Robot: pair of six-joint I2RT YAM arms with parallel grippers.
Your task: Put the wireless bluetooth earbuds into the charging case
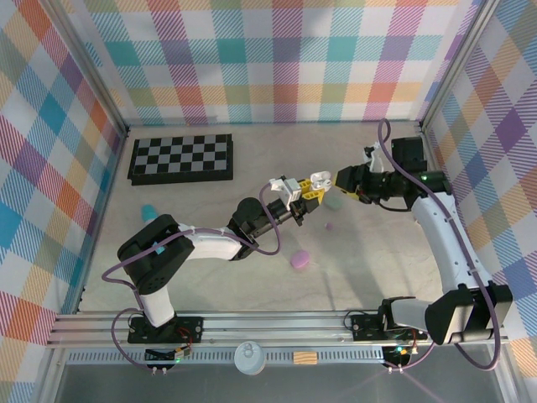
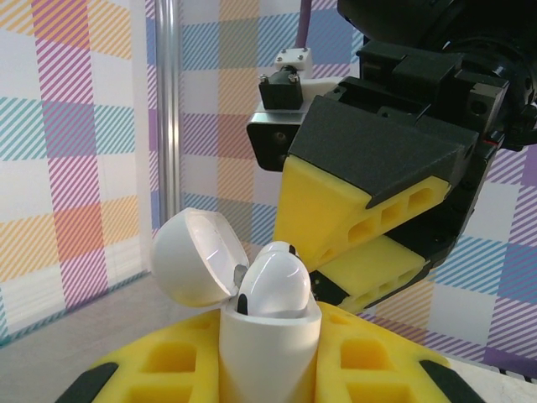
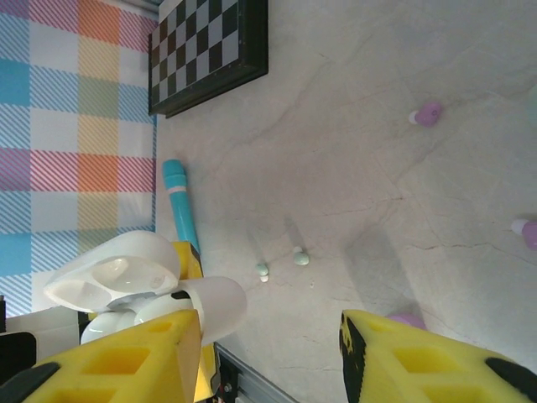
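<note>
My left gripper [image 1: 304, 190] is shut on a white charging case [image 2: 268, 344], held upright between its yellow fingers [image 2: 168, 369]. The lid [image 2: 197, 256] is swung open, and two white earbuds [image 2: 273, 281] sit in the case. My right gripper [image 3: 270, 344] is open with nothing between its fingers; it hovers right beside the case [image 3: 214, 306]. In the left wrist view its yellow fingers [image 2: 336, 214] are just behind the case. On the table lie two mint earbuds [image 3: 301, 258] and two purple earbuds [image 3: 429, 113].
A chessboard [image 1: 180, 158] lies at the back left. A teal cylinder [image 3: 180, 210] lies on the table left of the arms. A purple case [image 1: 299, 259] sits near the middle front, and a mint case [image 1: 333, 201] lies under the grippers. Checked walls enclose the table.
</note>
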